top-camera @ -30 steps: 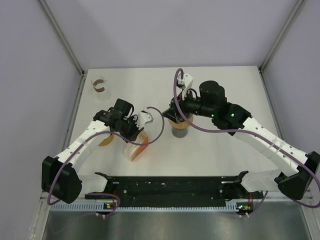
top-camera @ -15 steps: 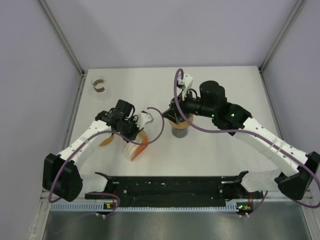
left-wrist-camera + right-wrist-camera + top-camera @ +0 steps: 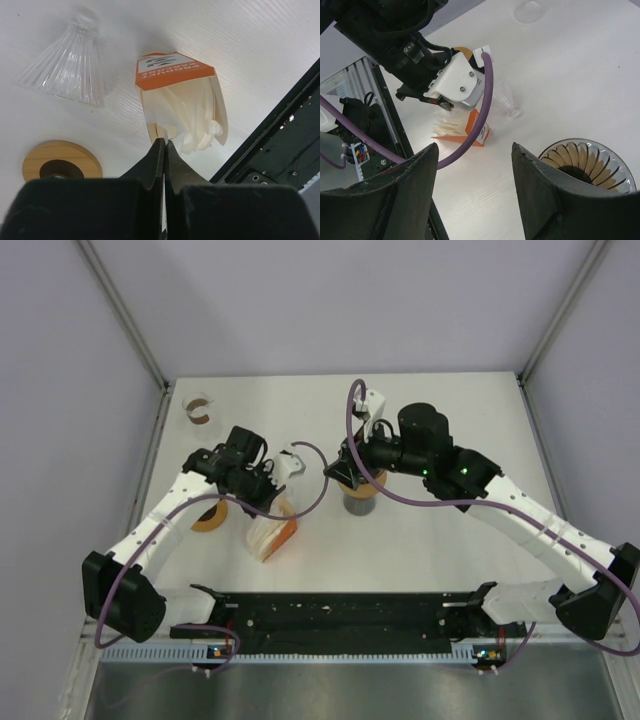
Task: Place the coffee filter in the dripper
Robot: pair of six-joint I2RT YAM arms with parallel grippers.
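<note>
White table (image 3: pixel 466 422), grey walls. Left gripper (image 3: pixel 163 143): jaws shut, tips on cream paper edge at mouth of box (image 3: pixel 172 75); pinch unclear. Filters (image 3: pixel 195 117): white, fanned, spilling from box lying on its side. Right gripper (image 3: pixel 475 200): jaws wide, holding nothing, above dripper (image 3: pixel 587 165), which stands upright, ribs bare. Glass cone (image 3: pixel 65 65) and wooden ring (image 3: pixel 60 162) near box.

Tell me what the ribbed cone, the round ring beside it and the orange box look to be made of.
Ribbed cone: clear glass or plastic, glossy; the table shows through its flutes. Round ring: wood, matte, pale tan with a dark centre. Orange box: printed cardboard, matte, folded flaps; the white filters inside look like thin paper.
</note>
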